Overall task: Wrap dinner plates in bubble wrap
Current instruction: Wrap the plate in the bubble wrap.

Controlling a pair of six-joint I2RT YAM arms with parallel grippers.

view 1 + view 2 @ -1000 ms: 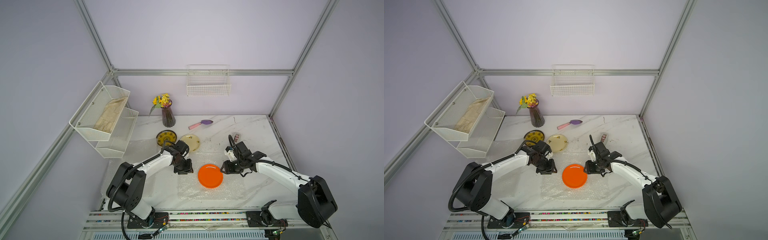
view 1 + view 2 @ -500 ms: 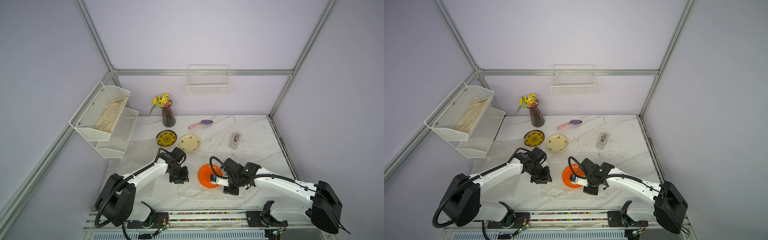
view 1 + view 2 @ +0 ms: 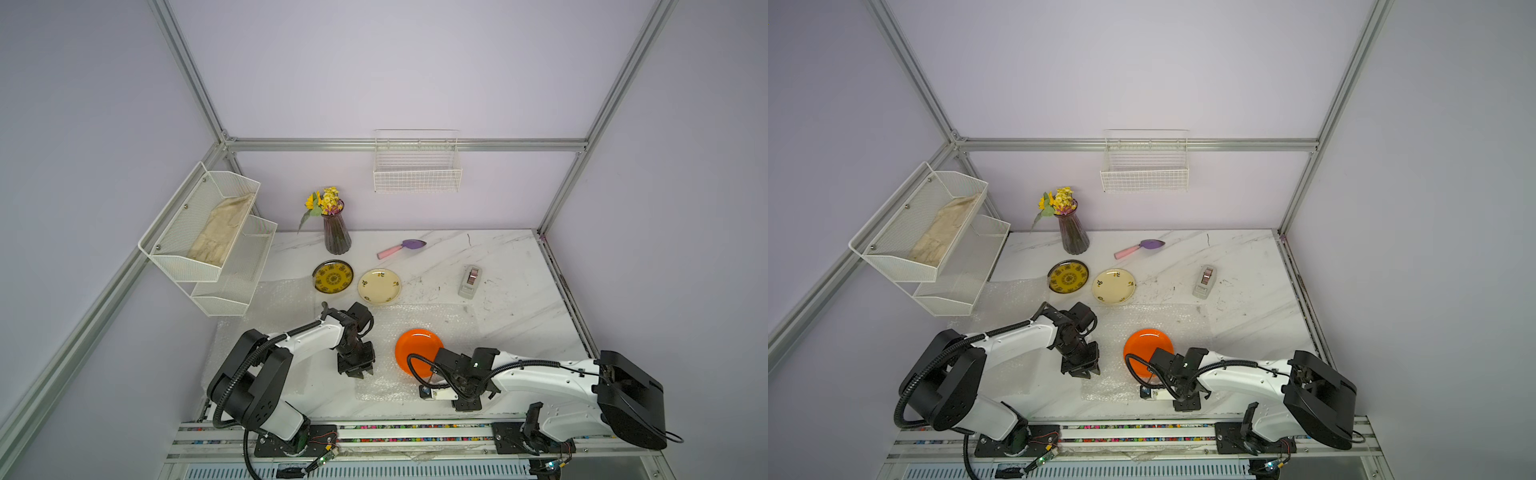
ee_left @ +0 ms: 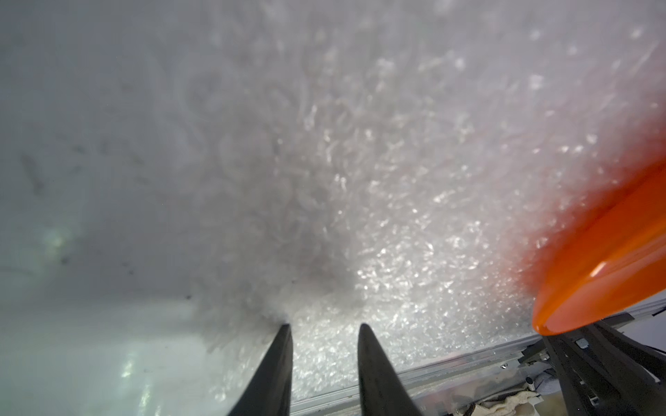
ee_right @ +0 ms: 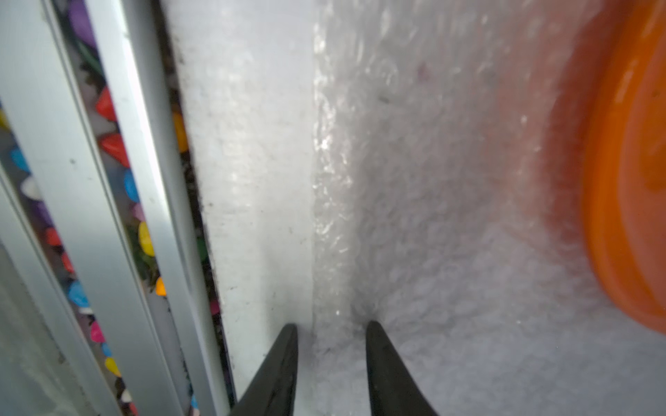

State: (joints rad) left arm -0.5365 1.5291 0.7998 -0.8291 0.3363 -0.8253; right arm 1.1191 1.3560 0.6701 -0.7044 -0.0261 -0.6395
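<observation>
step: grabbing bubble wrap [image 3: 419,318] edges
orange plate [image 3: 417,349]: on wrap, near table [image 3: 519,299] front edge
left gripper [image 4: 322,326]: jaws apart, at wrap's left edge
right gripper [image 5: 331,326]: jaws apart, astride wrap's front edge
next: probably pinch shut, fold over plate

Readable text: none | labels, brands, numbers, signs: none legible in any view | any small marks on objects: too blurred or too small to read

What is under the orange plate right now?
A bubble wrap sheet, spread on the marble table. The right arm hides the near edge of the orange plate and the wrap there.
</observation>
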